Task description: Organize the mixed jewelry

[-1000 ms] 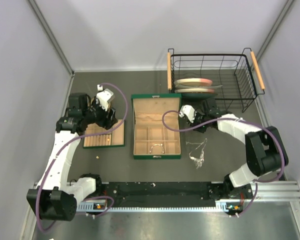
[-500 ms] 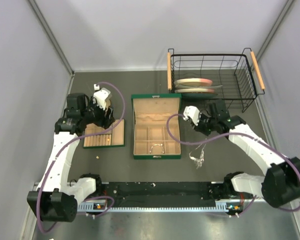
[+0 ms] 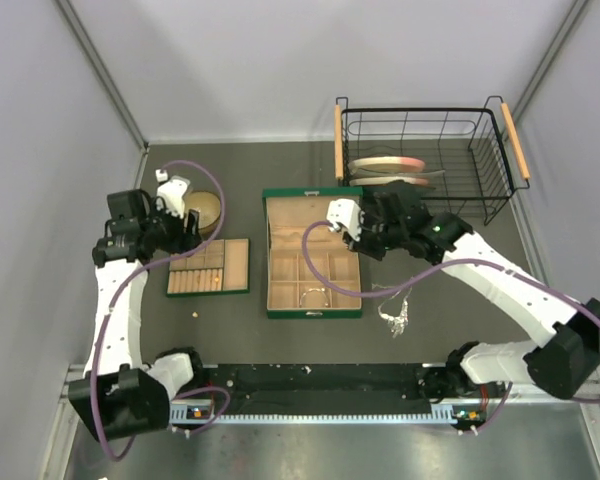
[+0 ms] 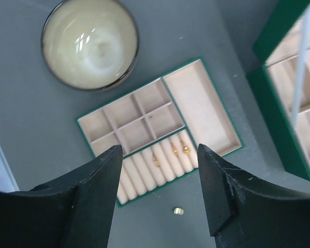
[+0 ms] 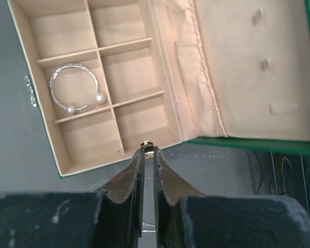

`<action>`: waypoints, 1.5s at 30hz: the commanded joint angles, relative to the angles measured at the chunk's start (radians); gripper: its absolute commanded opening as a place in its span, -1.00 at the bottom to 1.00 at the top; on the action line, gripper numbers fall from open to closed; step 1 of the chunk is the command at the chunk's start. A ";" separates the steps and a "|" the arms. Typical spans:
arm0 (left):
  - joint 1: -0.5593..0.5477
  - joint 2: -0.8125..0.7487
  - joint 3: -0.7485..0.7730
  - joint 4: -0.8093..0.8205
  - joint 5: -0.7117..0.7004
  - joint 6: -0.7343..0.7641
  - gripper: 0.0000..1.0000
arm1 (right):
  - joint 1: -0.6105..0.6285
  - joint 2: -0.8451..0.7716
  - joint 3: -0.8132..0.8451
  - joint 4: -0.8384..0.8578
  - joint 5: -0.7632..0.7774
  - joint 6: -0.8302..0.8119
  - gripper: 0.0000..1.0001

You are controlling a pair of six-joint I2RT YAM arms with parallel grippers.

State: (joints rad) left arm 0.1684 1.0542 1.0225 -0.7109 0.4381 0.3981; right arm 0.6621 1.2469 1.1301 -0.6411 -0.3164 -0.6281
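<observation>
My right gripper (image 3: pixel 365 238) hangs over the right edge of the open green box (image 3: pixel 276 300). In the right wrist view it (image 5: pixel 148 154) is shut on a tiny gold piece (image 5: pixel 147 148) held at the fingertips, just off the box's near wall. A thin silver bracelet with pearl ends (image 5: pixel 75 88) lies in a box compartment (image 3: pixel 313 295). A silver chain necklace (image 3: pixel 393 312) lies on the table right of the box. My left gripper (image 3: pixel 188 228) is open and empty (image 4: pixel 158 151) above a small green tray (image 4: pixel 215 118) with gold earrings (image 4: pixel 170 153) in its ring rolls. A loose gold bit (image 4: pixel 179 211) lies on the table (image 3: pixel 194 314).
A round bowl (image 3: pixel 206 210) stands behind the small tray (image 3: pixel 236 250) and also shows in the left wrist view (image 4: pixel 89 43). A black wire basket (image 3: pixel 425 125) holding plates stands at the back right. The box lid (image 5: pixel 248 67) lies open toward the back.
My right gripper has swung left from beside the box to over its right edge. My left gripper has drawn back to the left, uncovering the bowl.
</observation>
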 commanded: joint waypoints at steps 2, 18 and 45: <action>0.131 0.043 0.014 -0.063 0.056 0.097 0.30 | 0.091 0.106 0.132 -0.002 0.008 0.067 -0.96; 0.321 0.115 0.053 -0.050 0.051 0.064 0.29 | 0.399 0.476 0.442 0.038 0.022 0.119 -0.96; 0.536 0.204 0.143 -0.033 0.108 0.025 0.28 | 0.571 0.925 0.666 0.167 0.054 0.217 -0.95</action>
State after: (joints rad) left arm 0.6834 1.2533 1.1168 -0.7689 0.4992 0.4320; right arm 1.2083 2.1380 1.7439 -0.5148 -0.2649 -0.4320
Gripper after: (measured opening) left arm 0.643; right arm 0.073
